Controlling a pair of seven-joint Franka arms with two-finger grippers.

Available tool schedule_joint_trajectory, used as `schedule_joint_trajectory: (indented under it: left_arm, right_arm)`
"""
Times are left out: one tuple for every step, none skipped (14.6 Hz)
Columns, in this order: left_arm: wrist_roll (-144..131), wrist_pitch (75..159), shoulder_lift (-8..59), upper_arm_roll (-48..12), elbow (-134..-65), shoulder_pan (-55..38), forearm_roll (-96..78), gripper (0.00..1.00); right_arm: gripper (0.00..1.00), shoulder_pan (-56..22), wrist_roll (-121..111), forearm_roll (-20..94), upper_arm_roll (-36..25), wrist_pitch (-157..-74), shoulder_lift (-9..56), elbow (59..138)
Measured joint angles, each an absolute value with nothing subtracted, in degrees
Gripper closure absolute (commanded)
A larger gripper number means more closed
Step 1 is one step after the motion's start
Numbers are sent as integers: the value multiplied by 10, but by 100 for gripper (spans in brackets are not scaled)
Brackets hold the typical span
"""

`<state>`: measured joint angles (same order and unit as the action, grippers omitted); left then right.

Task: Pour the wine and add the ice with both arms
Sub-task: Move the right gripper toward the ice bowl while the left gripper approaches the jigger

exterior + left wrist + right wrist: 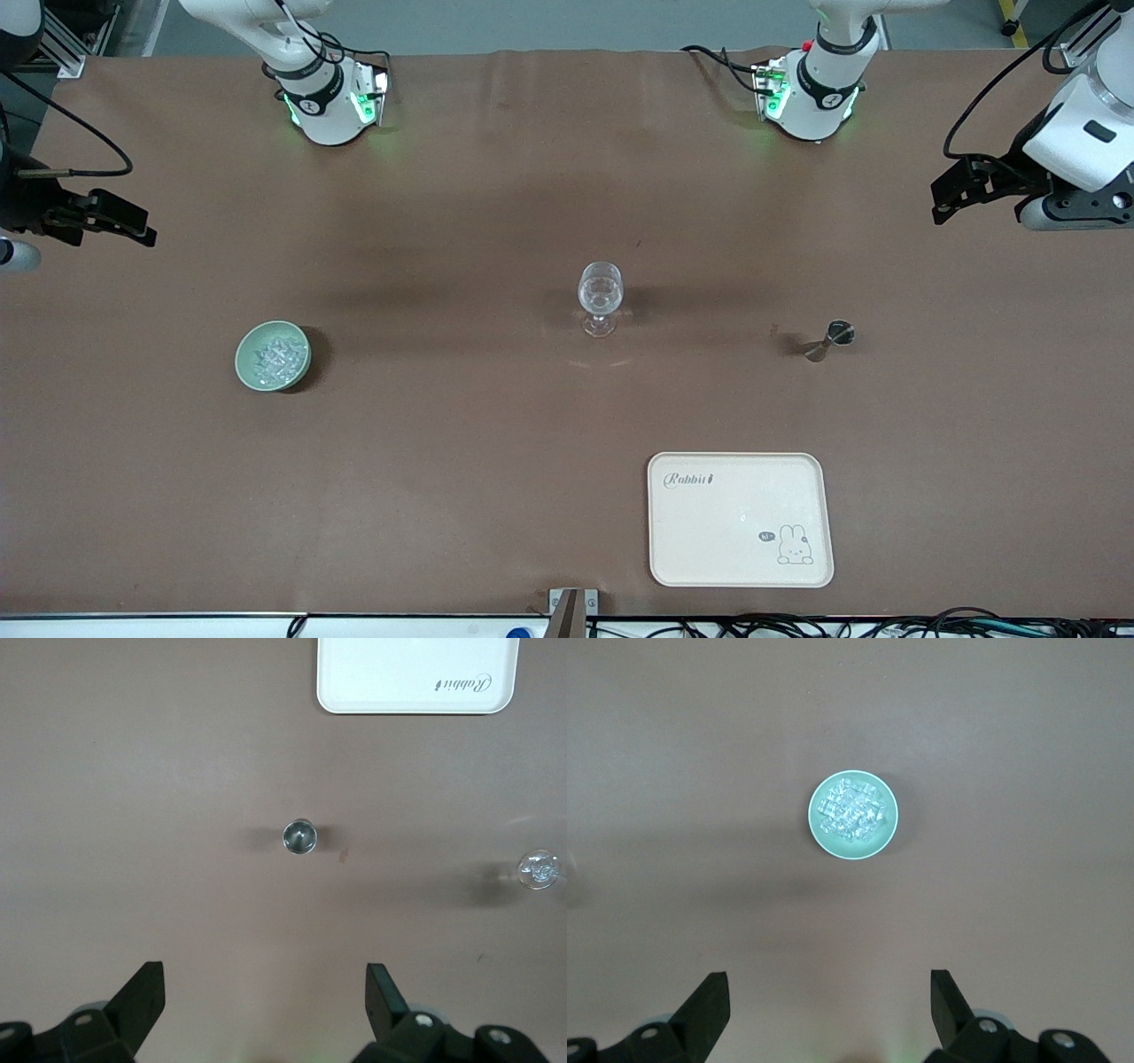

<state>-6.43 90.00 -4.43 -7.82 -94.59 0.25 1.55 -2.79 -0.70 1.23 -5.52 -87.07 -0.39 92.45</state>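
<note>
Ice [850, 813] in the bowl [819, 835] untouched; right gripper [829, 1005] and left gripper [264, 997], both wide open and empty, should be lowered squarely.

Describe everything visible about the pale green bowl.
The pale green bowl is small, round and glossy, ceramic by its look, standing upright on the brown table toward the right arm's end. It holds a heap of ice, clear glinting cubes filling its middle. Nothing else touches it. The right gripper hangs open above it, empty.
</note>
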Motion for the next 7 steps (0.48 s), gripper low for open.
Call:
schedule_joint_trajectory:
  left_arm:
    - [-64, 900, -44, -78, -946, 3, 16, 0]
    - [-64, 900, -44, -78, -945, 3, 16, 0]
    - [-64, 900, -44, -78, -943, 3, 15, 0]
    - [-64, 900, -43, -78, -938, 3, 16, 0]
    - [-62, 900, -39, -77, -928, 3, 16, 0]
    - [-60, 900, -34, -76, -918, 4, 16, 0]
    - [-60, 900, -29, -75, -910, 5, 16, 0]
  right_arm:
    - [0, -28, -7, 12, -55, -869, -5, 924]
    - [0, -28, -7, 12, -55, -868, -6, 924]
    - [0, -28, -7, 12, -55, -868, -6, 924]
    - [0, -28, -7, 12, -54, -868, -6, 924]
    - [0, -28, -7, 12, -54, -868, -6, 924]
    - [0, -28, -7, 12, -54, -868, -6, 924]
    - [0, -28, -7, 12, -54, -868, -6, 924]
